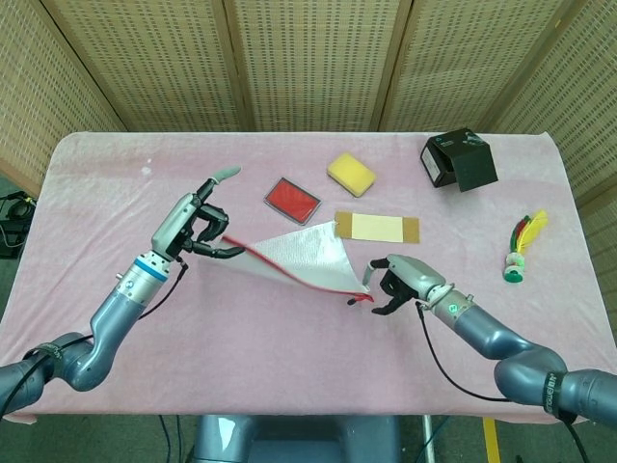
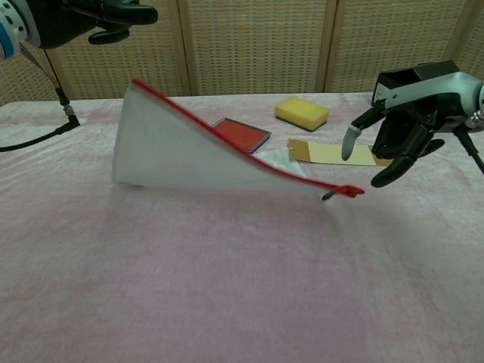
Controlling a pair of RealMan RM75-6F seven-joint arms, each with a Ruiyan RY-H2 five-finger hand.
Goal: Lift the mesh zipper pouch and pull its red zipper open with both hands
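Observation:
The white mesh pouch (image 1: 307,258) with its red zipper (image 1: 289,275) is falling towards the pink cloth, one corner (image 2: 134,83) tipped up, with neither hand holding it. My left hand (image 1: 200,227) is open, fingers spread, just left of the pouch's raised corner; in the chest view the left hand (image 2: 106,11) hovers above that corner with a gap. My right hand (image 1: 397,283) is open too, fingers apart, just right of the red zipper pull (image 2: 345,191) and clear of it. In the chest view the right hand (image 2: 401,132) hangs above the cloth.
Behind the pouch lie a red pad (image 1: 291,199), a yellow sponge (image 1: 351,174) and a tan card (image 1: 378,228). A black box (image 1: 461,160) stands at the back right. A feathered shuttlecock (image 1: 521,247) lies near the right edge of the table (image 1: 116,174).

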